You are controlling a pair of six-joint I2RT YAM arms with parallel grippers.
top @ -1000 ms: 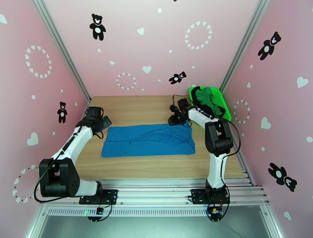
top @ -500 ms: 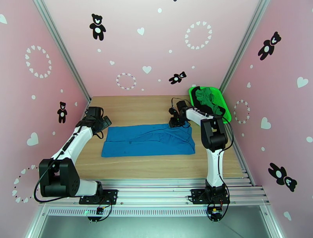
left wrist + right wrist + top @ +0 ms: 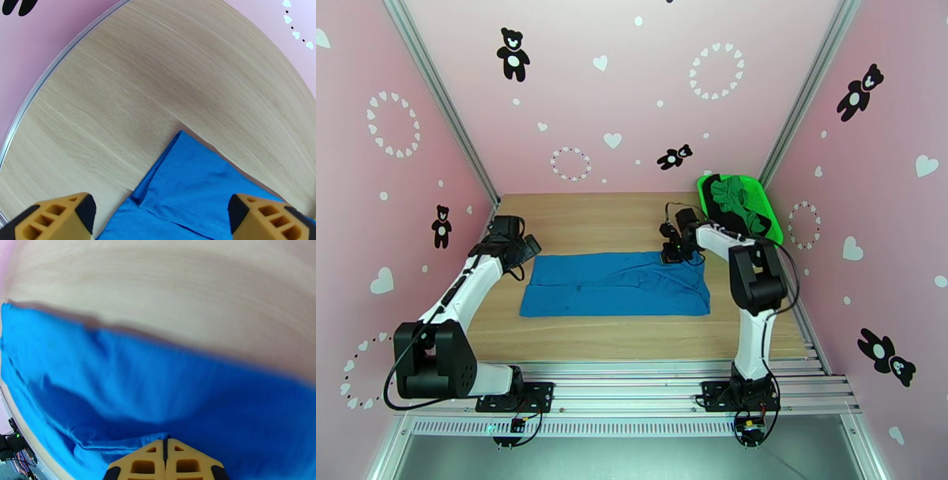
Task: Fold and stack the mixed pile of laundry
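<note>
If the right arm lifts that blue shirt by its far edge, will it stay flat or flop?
Probably floppy: the blue shirt lies flat with soft wrinkles, and cloth bunches at the shut right pincer. It would likely drape and drag rather than lift whole.

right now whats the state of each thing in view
blue T-shirt: laid flat on the table, far right edge pinched
left gripper: open, at the shirt's far left corner
right gripper: shut on the shirt
green garment: bunched in the basket
black garment: bunched in the basket

Wooden table (image 3: 592, 213) bears blue T-shirt (image 3: 616, 283) and green basket (image 3: 755, 192).
</note>
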